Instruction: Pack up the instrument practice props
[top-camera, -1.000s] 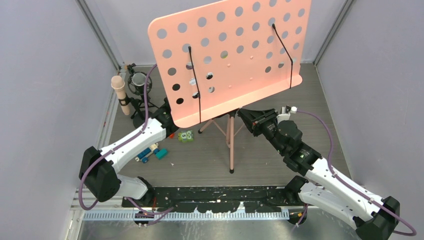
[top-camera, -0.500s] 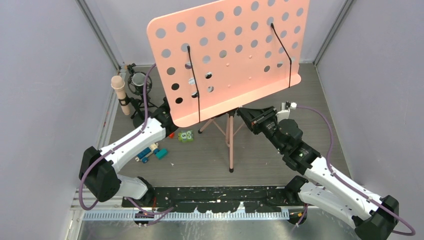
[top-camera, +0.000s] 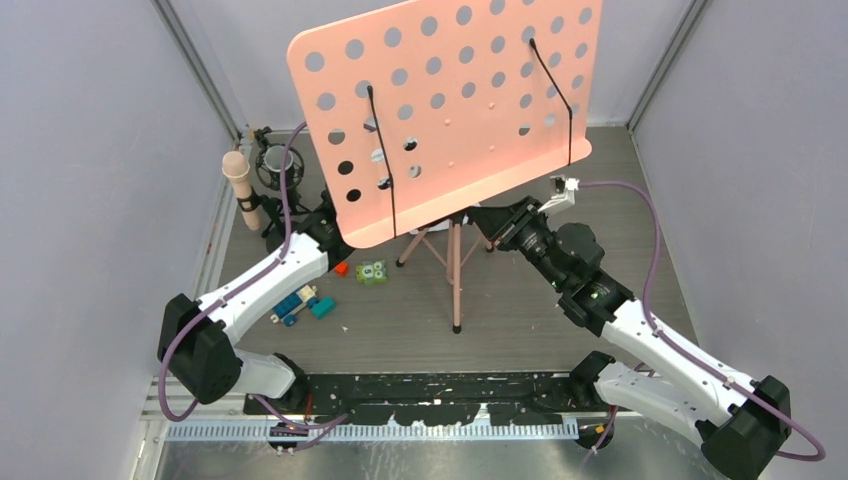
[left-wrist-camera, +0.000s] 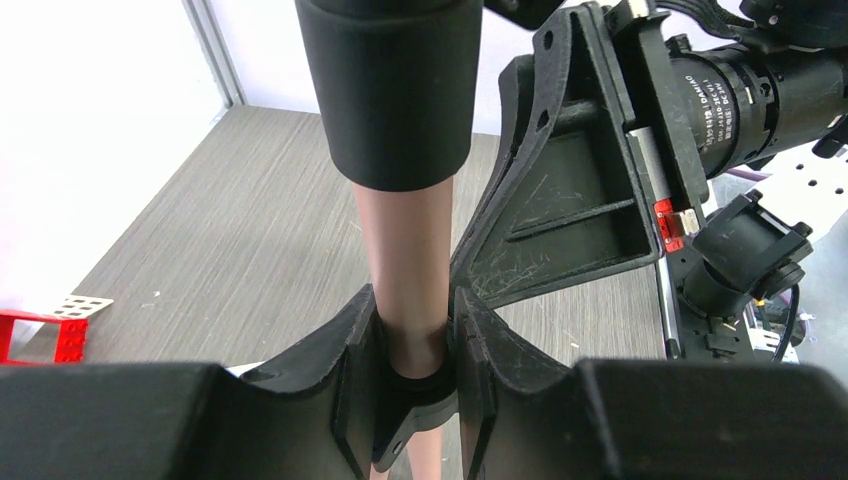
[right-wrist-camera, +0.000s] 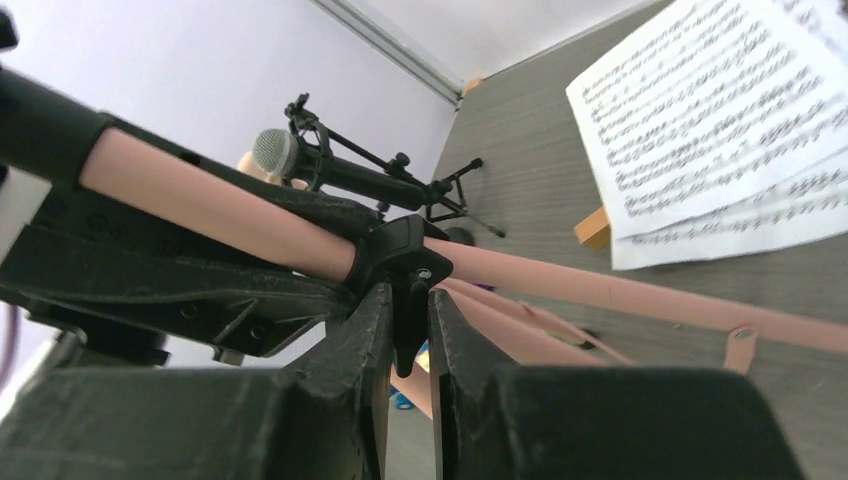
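The pink music stand stands mid-table, and its perforated desk (top-camera: 450, 110) hides much of the floor behind it. My left gripper (left-wrist-camera: 415, 312) is shut on the stand's pink pole (left-wrist-camera: 405, 250), just below a black sleeve (left-wrist-camera: 390, 90); in the top view the desk covers its fingers. My right gripper (right-wrist-camera: 408, 312) is shut on the black clamp knob (right-wrist-camera: 412, 262) at the pole's joint, and it reaches in from the right (top-camera: 487, 218). White sheet-music pages (right-wrist-camera: 720, 130) lie on the floor. The beige-pink microphone (top-camera: 240, 185) stands at the far left, next to a black stand (top-camera: 275, 165).
Small toy blocks lie near the left arm: a green one (top-camera: 372, 271), a red one (top-camera: 341, 268) and blue ones (top-camera: 300, 305). The tripod's legs (top-camera: 455, 290) spread toward the table's near middle. Grey walls close in on the left and right.
The stand has shifted left and its desk has kept about the same tilt. My right arm has followed and its wrist has turned; both grips have held.
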